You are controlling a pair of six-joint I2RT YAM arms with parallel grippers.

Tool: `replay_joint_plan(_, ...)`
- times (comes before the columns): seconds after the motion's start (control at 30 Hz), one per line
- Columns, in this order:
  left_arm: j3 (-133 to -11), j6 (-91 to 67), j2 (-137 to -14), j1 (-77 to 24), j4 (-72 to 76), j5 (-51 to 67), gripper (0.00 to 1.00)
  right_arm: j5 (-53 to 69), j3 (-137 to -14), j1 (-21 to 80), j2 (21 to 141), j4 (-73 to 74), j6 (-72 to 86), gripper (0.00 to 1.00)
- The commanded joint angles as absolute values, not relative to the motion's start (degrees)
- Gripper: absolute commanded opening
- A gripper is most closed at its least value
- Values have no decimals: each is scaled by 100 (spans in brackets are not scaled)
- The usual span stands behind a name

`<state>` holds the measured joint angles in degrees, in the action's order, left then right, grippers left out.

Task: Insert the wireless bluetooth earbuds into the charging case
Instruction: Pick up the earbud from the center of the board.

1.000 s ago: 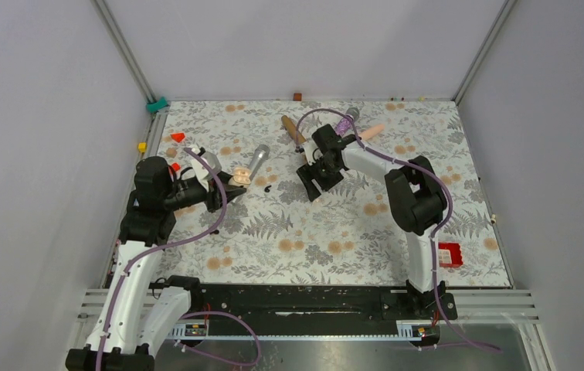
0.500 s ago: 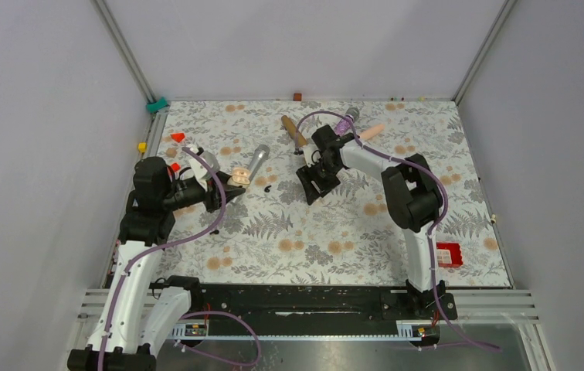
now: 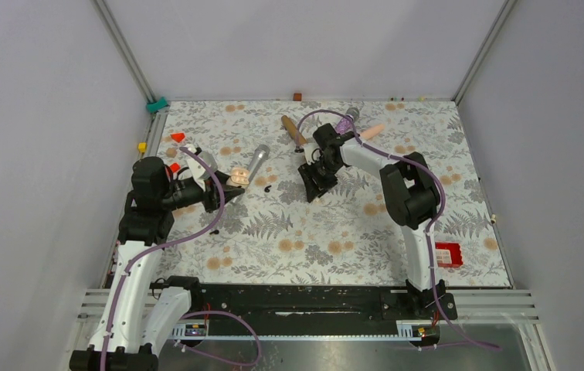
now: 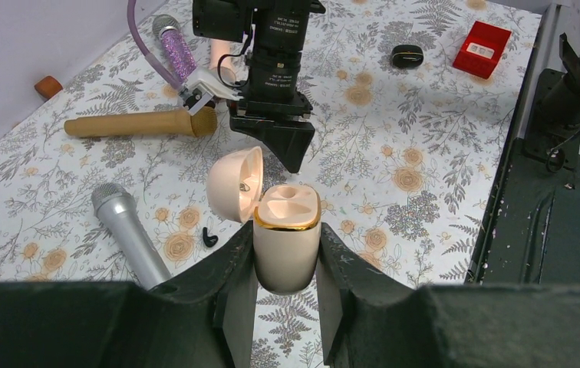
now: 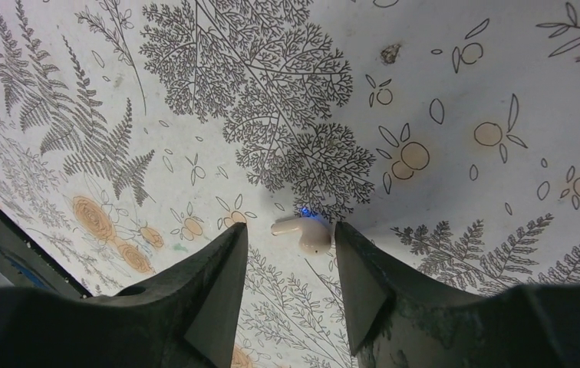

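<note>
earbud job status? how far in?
Done: the charging case is clamped in the left gripper, lid open, and both sockets look empty. In hand: the right gripper straddles a cream earbud lying on the table, fingers either side, not gripping yet. Left: grasp it, carry it over, seat it, then the other earbud, which I can't spot.

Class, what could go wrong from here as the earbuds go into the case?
The small earbud lies nearer one finger of the right gripper; closing could flick it away. The left gripper clamps the open case only by its lower body, so a downward push might tilt it.
</note>
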<state>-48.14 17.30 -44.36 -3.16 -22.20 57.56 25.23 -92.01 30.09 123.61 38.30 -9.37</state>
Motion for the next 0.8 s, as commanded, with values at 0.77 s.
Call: replay_joint_plan(0.77,-4834,1673,-4393,-179,-2070,6114,0,2696,-8587,2977,12163,3558,-225,43)
